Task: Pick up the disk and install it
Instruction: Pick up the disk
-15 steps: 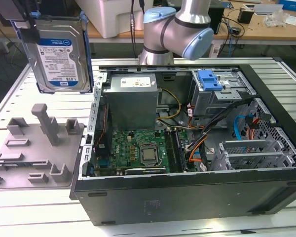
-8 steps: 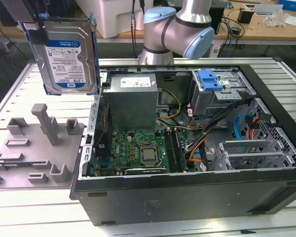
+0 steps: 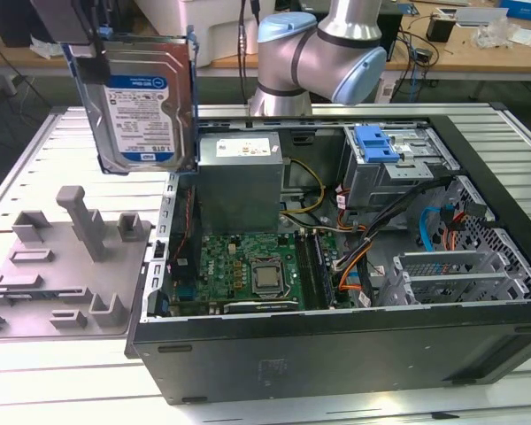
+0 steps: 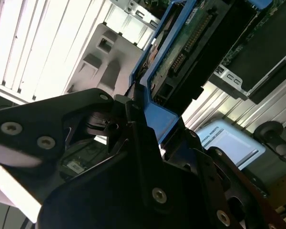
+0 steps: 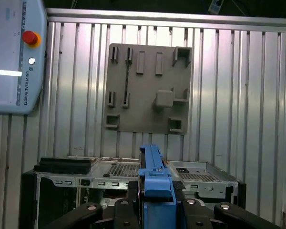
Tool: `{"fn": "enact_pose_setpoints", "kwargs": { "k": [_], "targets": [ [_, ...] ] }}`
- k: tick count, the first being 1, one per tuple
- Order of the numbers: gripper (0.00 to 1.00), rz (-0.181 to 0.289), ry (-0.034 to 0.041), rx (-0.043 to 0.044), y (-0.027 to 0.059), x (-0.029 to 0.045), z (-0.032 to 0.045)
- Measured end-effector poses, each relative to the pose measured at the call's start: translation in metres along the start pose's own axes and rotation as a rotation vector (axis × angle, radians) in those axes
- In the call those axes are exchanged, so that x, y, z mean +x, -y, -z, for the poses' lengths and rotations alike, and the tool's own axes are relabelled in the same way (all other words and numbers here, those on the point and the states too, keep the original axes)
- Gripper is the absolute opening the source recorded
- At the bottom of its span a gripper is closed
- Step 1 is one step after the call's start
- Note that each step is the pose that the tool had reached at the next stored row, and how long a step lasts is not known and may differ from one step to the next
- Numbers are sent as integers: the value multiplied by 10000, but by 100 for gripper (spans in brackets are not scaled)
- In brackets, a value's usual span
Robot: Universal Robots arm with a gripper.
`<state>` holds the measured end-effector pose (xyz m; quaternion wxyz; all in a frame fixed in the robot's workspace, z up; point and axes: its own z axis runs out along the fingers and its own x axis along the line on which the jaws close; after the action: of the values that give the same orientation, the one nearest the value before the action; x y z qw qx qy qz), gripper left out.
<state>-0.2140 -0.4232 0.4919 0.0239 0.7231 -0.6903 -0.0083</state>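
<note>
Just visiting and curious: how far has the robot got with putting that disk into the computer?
Done: the disk is picked up, hanging clear of the grey holder plate. In hand: the gripper is shut on its blue rail, holding it near the open computer case. Left: installing; the drive cage has not received it.

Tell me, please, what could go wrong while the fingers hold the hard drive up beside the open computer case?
1. The fingers clamp only the blue rail edge of the silver rectangular hard drive, so it might pivot or slip.
2. It hangs high over the ribbed metal table; a drop could damage it.
3. Loose orange and black cables beside the metal drive cage may snag it.
</note>
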Motion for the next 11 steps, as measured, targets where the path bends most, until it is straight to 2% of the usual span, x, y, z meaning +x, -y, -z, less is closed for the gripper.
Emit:
{"fn": "enact_pose_setpoints", "kwargs": {
  "k": [6,11],
  "targets": [
    [37,2,0,-20,168,55,7],
    [37,3,1,-38,362,116,15]
  ]
}}
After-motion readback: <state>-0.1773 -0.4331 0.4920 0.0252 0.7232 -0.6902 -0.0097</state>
